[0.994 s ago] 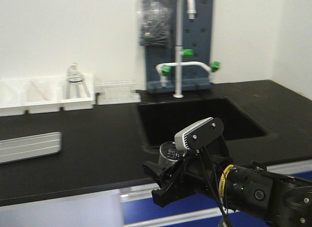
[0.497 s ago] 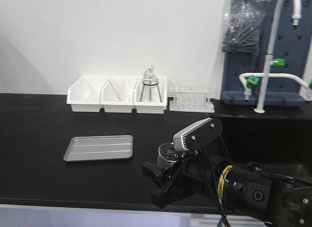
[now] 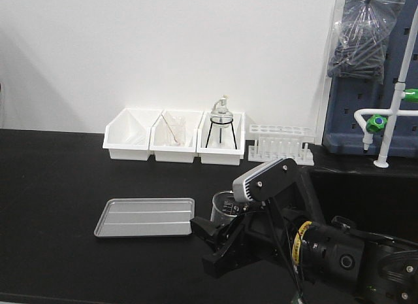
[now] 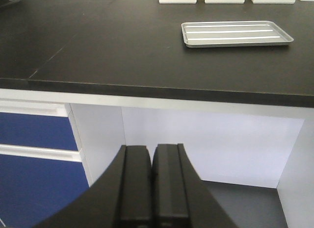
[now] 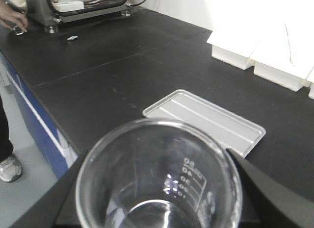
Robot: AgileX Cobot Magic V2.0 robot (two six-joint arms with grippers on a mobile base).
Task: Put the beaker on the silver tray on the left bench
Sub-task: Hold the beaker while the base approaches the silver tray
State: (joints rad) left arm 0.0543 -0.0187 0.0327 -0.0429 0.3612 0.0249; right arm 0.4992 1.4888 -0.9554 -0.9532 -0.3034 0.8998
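right claw [image 3: 219, 246]: clamped around the upright beaker [image 5: 162, 184], held above the surface [image 3: 52, 186]
silver tray [image 3: 145, 218]: flat on the surface, apparently just left of the beaker
left claw [image 4: 152, 189]: pressed together, empty, raised in front of the surface edge

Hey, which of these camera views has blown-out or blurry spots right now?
Right wrist view: the white bins are overexposed to nearly featureless white, and the beaker fills the foreground with its near rim soft. Left wrist view: evenly lit, the silver tray crisp. Front view: sharp, no motion blur.
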